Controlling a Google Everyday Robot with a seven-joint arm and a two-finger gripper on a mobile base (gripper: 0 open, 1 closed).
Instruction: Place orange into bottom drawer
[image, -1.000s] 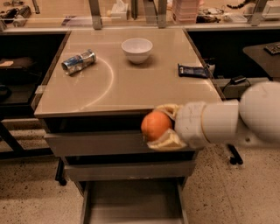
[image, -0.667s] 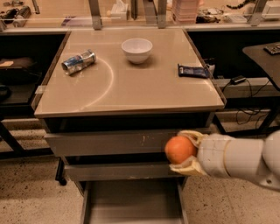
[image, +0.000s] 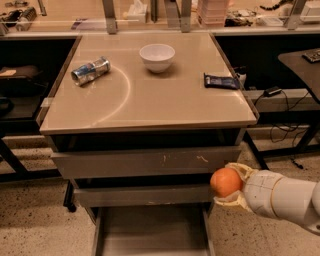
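Looking at the gripper (image: 233, 186) down at the near right, just off the right end of the cabinet's drawer fronts. Clamped around the orange (image: 225, 182), with 1 cream finger (image: 240, 169) curling over the top and the other tucked underneath, so only as far apart as the fruit is wide. Nothing else in its grasp. Hanging off a fat white arm (image: 285, 199) coming in from the right edge.

Holding the orange up in the air, about level with the middle drawer front (image: 140, 195) and overlapping its right end from this angle. Can't tell whether it's actually touching that front. Not in the bottom drawer (image: 150, 235) yet: sitting higher than it and around its right wall rather than over the floor.

Got the bottom drawer pulled out toward the near side, showing a flat floor and thin side walls. Above it, 2 shut drawers, with the top drawer front (image: 145, 161) showing a few scuffs on its right half.

Up on the tan tabletop (image: 150, 107): an upright white bowl (image: 157, 56) at far centre, a can (image: 90, 70) lying on its side at far left, and a dark flat packet (image: 221, 80) by the right edge. All 3 well apart from each other and from the gripper.
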